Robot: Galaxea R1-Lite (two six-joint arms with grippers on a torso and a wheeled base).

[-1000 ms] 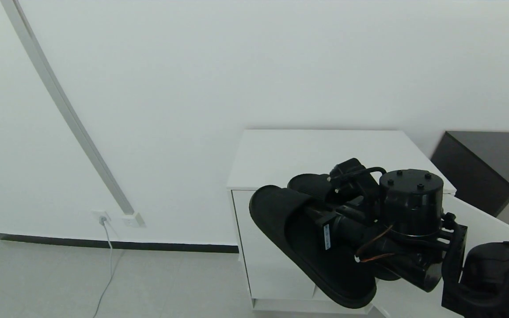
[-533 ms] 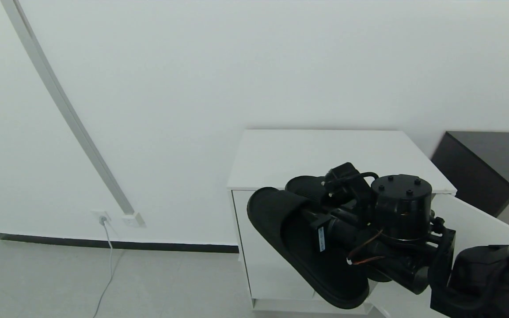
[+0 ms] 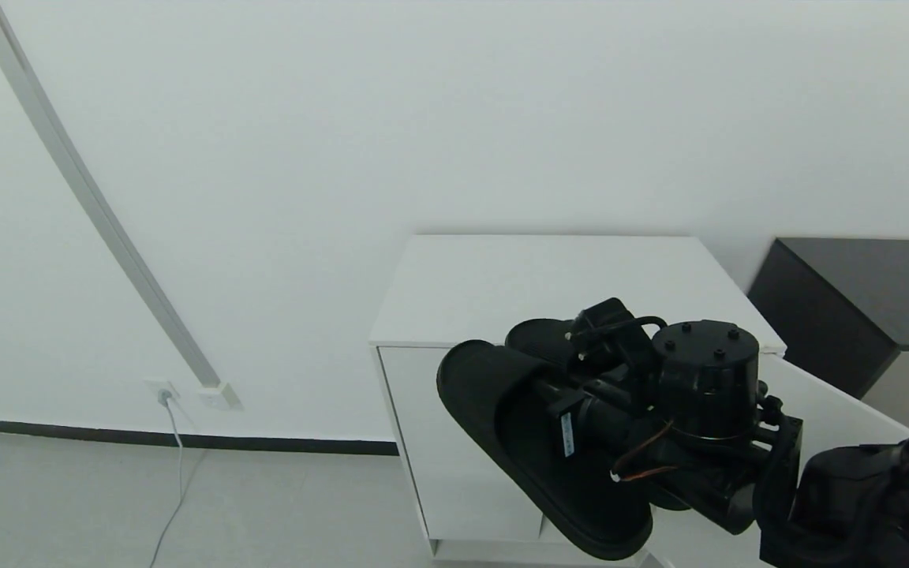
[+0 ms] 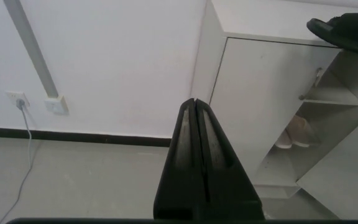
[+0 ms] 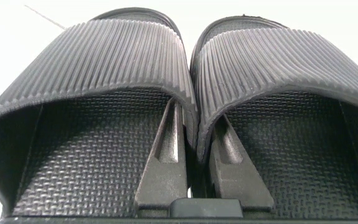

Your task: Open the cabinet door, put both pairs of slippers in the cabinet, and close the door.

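White wall [image 3: 423, 118] behind the cabinet [image 3: 541, 276], whose door [image 3: 841, 394] stands open; socket [image 3: 161, 390] left of the cabinet, dark unit [image 3: 857, 300] to its right. Before the cabinet front, the right tool [image 5: 196, 124] is clamped on the black slippers [image 3: 518, 426], one finger inside each. Left wrist view adds pale slippers [image 4: 294, 134] on a cabinet shelf and the left tool [image 4: 194, 102], fingers together.

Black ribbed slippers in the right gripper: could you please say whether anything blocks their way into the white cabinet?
Nothing visible does: the white cabinet has its door open; a pale pair of slippers sits low inside.
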